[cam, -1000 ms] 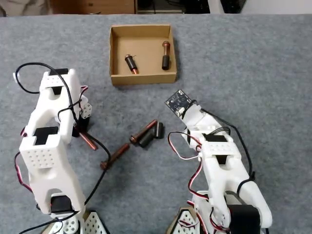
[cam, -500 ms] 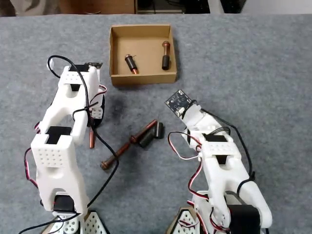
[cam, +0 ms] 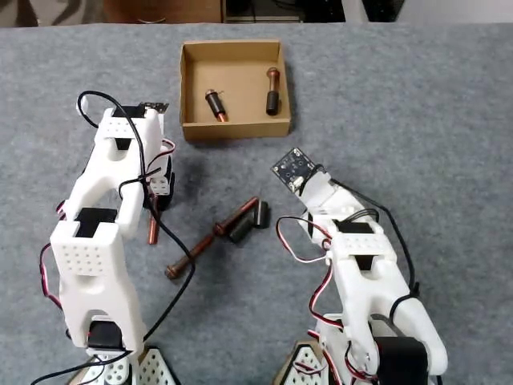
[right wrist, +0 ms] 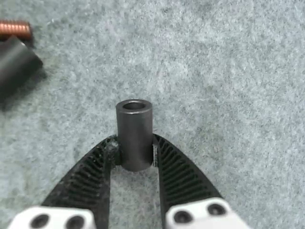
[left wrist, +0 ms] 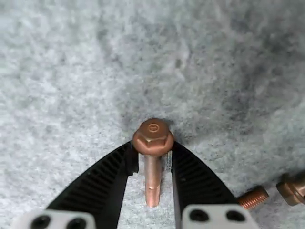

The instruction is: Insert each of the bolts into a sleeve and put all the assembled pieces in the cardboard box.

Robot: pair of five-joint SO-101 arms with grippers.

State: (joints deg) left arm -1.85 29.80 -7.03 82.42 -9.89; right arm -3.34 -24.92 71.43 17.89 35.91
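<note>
Bolt (left wrist: 152,140) is clamped below its head by the left jaws, shank free for insertion. Two more bolts (cam: 190,257) lie on the tabletop (cam: 417,96) between the arms. The right jaws grip a sleeve (right wrist: 135,131) by one end, bore exposed to receive it.

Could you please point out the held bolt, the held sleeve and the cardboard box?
held bolt (left wrist: 152,137), left wrist view, hex head
held sleeve (right wrist: 135,143), right wrist view, side wall
cardboard box (cam: 235,129), high view, near wall
</note>
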